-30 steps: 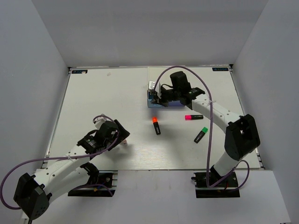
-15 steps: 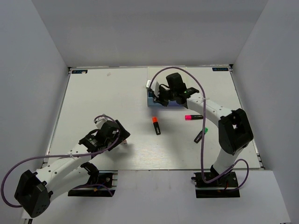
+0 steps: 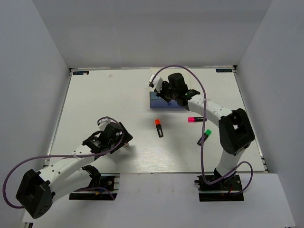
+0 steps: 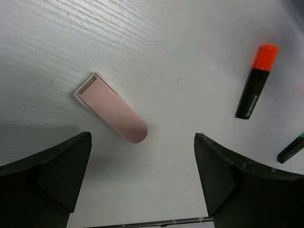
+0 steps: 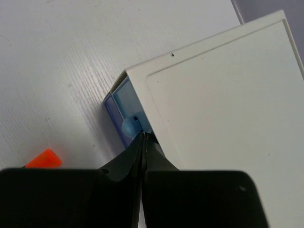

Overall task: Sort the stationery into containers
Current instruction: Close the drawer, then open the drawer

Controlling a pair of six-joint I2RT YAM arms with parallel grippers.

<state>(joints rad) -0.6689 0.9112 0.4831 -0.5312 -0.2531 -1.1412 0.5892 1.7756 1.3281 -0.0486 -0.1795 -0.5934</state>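
A lab test cell — white table boxed by grey walls.

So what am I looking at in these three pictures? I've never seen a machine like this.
Two robot arms bolted to a white table. One picture looks down from above; the other two come from cameras on each wrist. The left gripper hangs open over a pink eraser. The right gripper is shut, its tip at the round knob of a blue drawer in a small white box. Three highlighters, orange, pink and green, lie loose on the table. Neither visibly holds anything.
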